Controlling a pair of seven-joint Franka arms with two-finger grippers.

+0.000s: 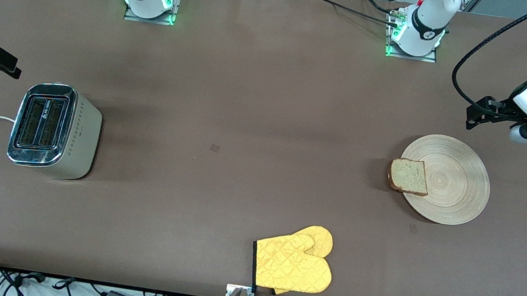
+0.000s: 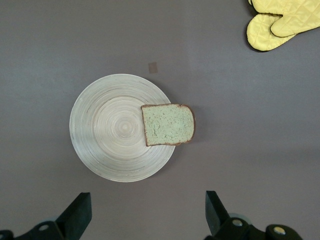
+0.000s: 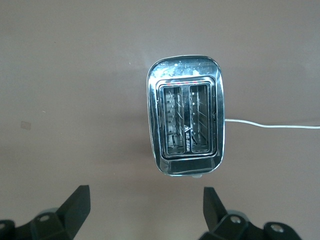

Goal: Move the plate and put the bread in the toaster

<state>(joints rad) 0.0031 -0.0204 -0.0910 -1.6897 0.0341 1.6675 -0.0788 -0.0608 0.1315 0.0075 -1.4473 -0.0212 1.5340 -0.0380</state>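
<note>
Now, your left gripper [image 2: 145,215]: jaws spread wide, holding nothing, hovering over table beside plate [image 1: 459,192]. Right gripper [image 3: 142,212]: jaws equally wide, empty, high over toaster [image 1: 55,130]. Bread [image 1: 409,176] lies on plate rim, overhanging toward toaster. Both toaster slots empty. Yellow mitt [image 1: 293,265] near front edge.

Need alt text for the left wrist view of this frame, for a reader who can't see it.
Looking down from the left arm, a squarish slice of light brown bread lies on the edge of a large round pale wooden plate, partly overhanging the brown table. The left gripper hangs open above the table beside the plate, holding nothing. Yellow quilted oven mitts lie on the table apart from the plate.
</note>
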